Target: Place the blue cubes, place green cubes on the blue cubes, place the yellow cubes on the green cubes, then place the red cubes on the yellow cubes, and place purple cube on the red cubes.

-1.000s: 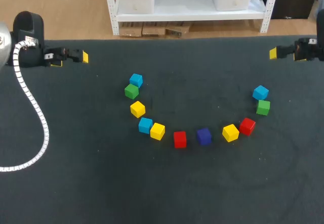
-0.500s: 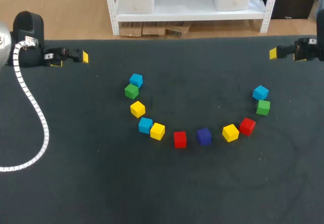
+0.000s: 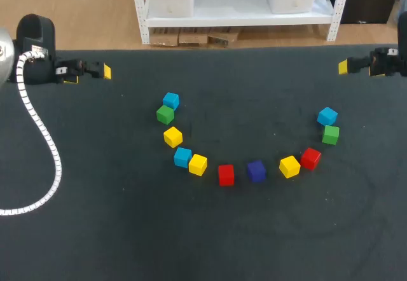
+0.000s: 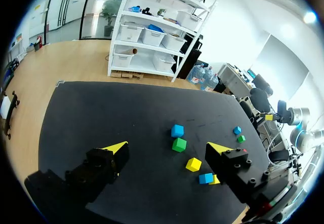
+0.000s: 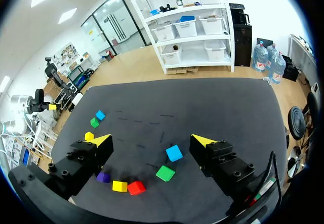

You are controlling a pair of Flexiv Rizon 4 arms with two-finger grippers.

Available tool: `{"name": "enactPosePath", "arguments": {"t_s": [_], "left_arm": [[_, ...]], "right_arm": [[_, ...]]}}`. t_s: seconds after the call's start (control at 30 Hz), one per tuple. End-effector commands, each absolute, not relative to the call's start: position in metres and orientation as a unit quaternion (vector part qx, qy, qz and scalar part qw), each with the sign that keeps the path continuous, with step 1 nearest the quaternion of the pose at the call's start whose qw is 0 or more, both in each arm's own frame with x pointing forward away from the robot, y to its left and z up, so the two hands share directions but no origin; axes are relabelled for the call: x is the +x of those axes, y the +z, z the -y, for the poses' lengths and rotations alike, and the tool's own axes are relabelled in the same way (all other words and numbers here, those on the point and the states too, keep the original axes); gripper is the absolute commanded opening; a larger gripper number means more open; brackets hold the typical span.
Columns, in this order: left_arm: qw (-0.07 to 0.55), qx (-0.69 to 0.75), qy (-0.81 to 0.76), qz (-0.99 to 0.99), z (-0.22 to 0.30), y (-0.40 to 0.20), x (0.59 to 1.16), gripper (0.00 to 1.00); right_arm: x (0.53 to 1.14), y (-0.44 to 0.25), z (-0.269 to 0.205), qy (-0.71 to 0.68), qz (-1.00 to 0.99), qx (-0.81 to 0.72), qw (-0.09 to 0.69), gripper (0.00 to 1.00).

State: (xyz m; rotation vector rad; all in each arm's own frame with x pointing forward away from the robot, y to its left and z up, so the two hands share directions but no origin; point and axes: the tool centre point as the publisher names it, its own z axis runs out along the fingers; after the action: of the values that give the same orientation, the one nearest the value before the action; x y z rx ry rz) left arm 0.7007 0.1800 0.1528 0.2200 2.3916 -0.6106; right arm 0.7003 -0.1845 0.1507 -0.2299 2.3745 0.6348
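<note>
Left hand (image 4: 168, 146): fingers spread wide, holding nothing, above the dark tabletop (image 4: 101, 112).
Right hand (image 5: 152, 140): likewise wide open, empty, touching nothing.
Ahead of left hand: blue cube (image 4: 176, 131) just beside green cube (image 4: 178, 144); yellow cube (image 4: 193, 164) nearer the hand.
Ahead of right hand: second blue cube (image 5: 173, 153) just beside second green cube (image 5: 165, 173); red cube (image 5: 135, 187) just beside another yellow cube (image 5: 120, 186); purple cube (image 5: 103, 177) near that pair.
Look: small, plain-coloured cubes, none stacked, lying in an arc well apart from both hands.

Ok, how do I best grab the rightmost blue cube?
Probably straight down on the blue cube, pinching its left and right faces. The green cube sits close on its near side, so only those side faces leave the fingers room.
</note>
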Motion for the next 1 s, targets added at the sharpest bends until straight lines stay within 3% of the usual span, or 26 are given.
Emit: {"name": "enactPosePath", "arguments": {"t_s": [0.03,1.0], "left_arm": [[0.328,0.087,-0.239,-0.910,-0.1832,0.1509,0.7006,1.00],[0.328,0.087,-0.239,-0.910,-0.1832,0.1509,0.7006,1.00]], "right_arm": [[0.7005,0.1503,0.1847,0.243,-0.908,-0.088,0.330,1.00],[0.7001,0.1475,0.1878,0.250,-0.908,-0.085,0.324,1.00]]}}
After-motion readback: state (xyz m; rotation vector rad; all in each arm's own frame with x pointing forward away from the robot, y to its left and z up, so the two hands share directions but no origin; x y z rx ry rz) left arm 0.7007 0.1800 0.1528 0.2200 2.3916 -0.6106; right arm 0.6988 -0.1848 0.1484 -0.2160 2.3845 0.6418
